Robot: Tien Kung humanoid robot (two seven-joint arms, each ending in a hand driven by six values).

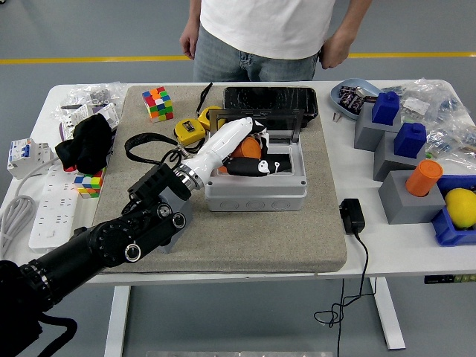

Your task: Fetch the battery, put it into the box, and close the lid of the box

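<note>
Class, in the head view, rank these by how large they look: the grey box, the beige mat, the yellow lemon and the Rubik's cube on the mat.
Largest to smallest:
1. beige mat
2. grey box
3. yellow lemon
4. Rubik's cube
The lemon and cube look close in size, and the cube lies farther from the camera, so their order is unsure.

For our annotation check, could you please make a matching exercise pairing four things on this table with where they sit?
Things:
1. box
2. left hand
3. scrambled colour cube
4. orange cylinder

Places:
A. far left corner of the beige mat
B. on a grey block at the table's right
C. middle of the mat, its dark lid swung back behind it
D. reaching into the box, around an orange battery

Pairs: 1-C, 2-D, 3-A, 4-B
</note>
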